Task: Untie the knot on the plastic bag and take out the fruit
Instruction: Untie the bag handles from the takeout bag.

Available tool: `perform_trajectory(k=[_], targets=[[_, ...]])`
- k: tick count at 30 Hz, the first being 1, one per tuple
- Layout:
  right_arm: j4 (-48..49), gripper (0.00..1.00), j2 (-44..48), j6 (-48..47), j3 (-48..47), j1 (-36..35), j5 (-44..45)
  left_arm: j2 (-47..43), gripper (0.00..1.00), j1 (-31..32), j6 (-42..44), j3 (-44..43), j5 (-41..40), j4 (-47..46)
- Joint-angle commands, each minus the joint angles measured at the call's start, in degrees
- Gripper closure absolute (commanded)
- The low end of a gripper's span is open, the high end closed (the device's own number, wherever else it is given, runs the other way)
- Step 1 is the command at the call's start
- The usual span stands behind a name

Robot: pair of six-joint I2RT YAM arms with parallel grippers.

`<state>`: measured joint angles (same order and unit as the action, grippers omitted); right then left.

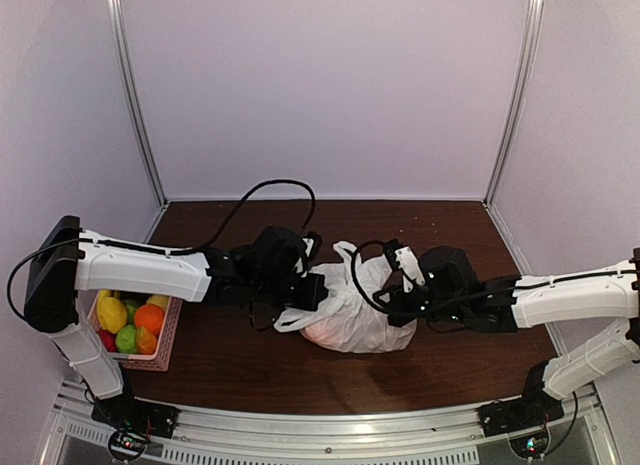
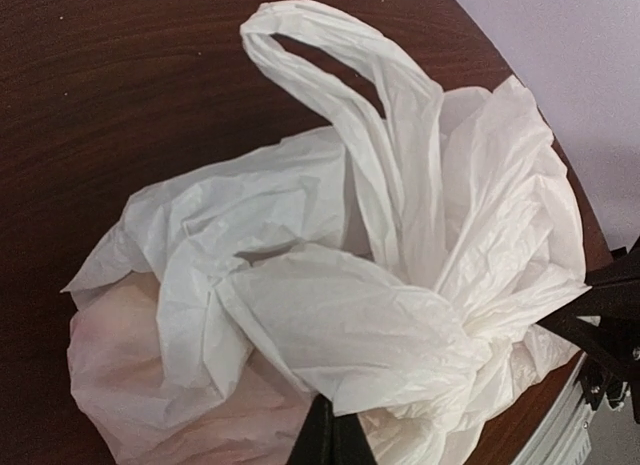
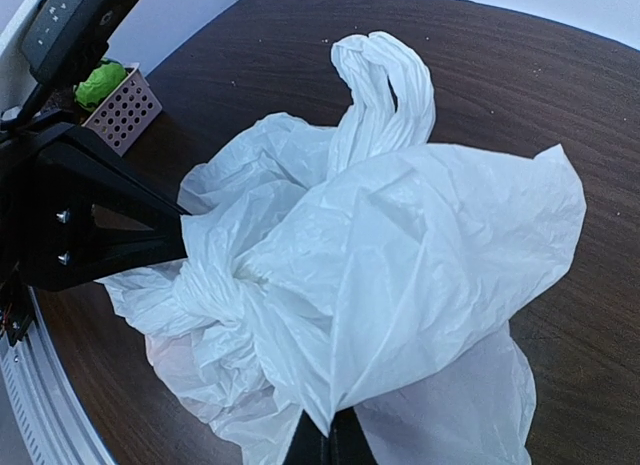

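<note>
Untying step in hand: I have the left tool and right tool each clamped on the plastic bag, mid worktop, beside its tied knot; next, I judge, a steady opposed pull is needed.

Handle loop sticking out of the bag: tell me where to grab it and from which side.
Pinch the loop at the crown of its arch, coming from the far side of the table. There it is a narrow strip sticking out clear of the knot and the bunched folds of the bag, so probably nothing else gets caught.
</note>
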<state>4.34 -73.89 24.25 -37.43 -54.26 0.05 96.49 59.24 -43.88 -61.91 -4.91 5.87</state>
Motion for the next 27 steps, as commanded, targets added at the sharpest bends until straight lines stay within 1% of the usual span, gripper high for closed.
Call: perform_trajectory(k=[1,5,9,14,18,19,23,24,25,27], targets=[[-1.5,1.00,0.5,0.5,1.0,0.0,2.8,-1.8,1.00,-2.0,-1.7,2.3,-0.4,-2.0],[-1.5,1.00,0.5,1.0,1.3,0.0,3.2,-2.3,1.00,-3.1,-2.9,3.8,-0.3,-2.1],[-1.4,1.00,1.0,1.2,1.5,0.0,3.3,-3.8,1.00,-4.4,-4.0,6.3,1.1,-5.0],[-1.3,1.00,1.0,1.2,1.2,0.0,3.2,-3.9,1.00,-4.8,-3.8,6.3,1.8,-5.4],[-2.8,1.00,1.2,1.3,-1.0,0.0,1.8,-3.7,1.00,-4.8,-3.5,6.4,3.7,-6.7],[-3.4,0.96,1.6,1.3,-1.9,0.0,1.3,-3.8,1.00,-4.8,-3.5,6.4,4.2,-7.3],[-6.4,0.61,4.3,0.5,-5.2,0.0,0.2,-4.0,1.00,-4.8,-2.4,6.3,7.0,-8.5],[-7.0,0.53,4.8,0.2,-6.3,-0.1,0.1,-3.9,1.00,-4.8,-2.1,6.2,7.5,-8.7],[-7.7,0.47,5.2,-0.2,-7.1,-0.1,0.1,-3.9,1.00,-4.8,-2.0,6.2,7.9,-8.9],[-9.5,0.37,5.3,-0.6,-9.0,-0.1,0.6,-3.9,1.00,-4.8,-1.7,6.1,8.5,-9.0]])
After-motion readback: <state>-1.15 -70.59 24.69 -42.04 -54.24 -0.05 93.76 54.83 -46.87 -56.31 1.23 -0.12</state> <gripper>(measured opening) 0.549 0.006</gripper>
